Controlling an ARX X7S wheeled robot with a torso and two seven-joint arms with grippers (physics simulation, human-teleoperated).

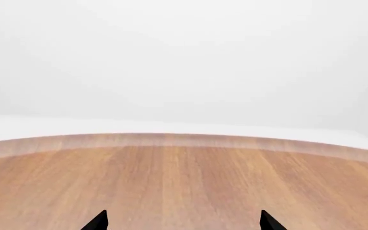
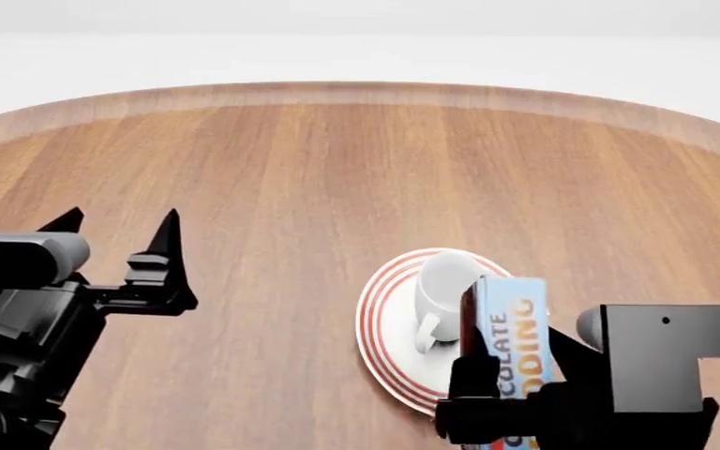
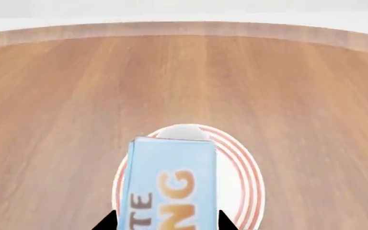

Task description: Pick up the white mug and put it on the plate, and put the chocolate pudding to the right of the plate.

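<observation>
Closest to me, my right gripper is squeezing the pudding, one finger on each long side, and the box sticks out in front of it with its blue face up. In the right wrist view the box fills the low middle and the two black fingertips press its sides, so I think the grip is firm. I hold it up off the table so it does not scrape the wood or bump anything. Right now the box hangs over the right part of the plate, so it is not in its spot yet. It has to go on the bare wood to the right of the plate, so I judge I must move it right and then lower it. Just past the box, the mug already stands on the plate, handle toward me, so that part looks done. The mug is very near the box, and I must be careful not to knock it when I swing away. My left gripper is off to the left, well apart from the plate, with its fingers spread and nothing in them. I keep it there so it stays out of the way. Its own camera shows only bare wood and the far edge of the table, with the two tips wide apart.
</observation>
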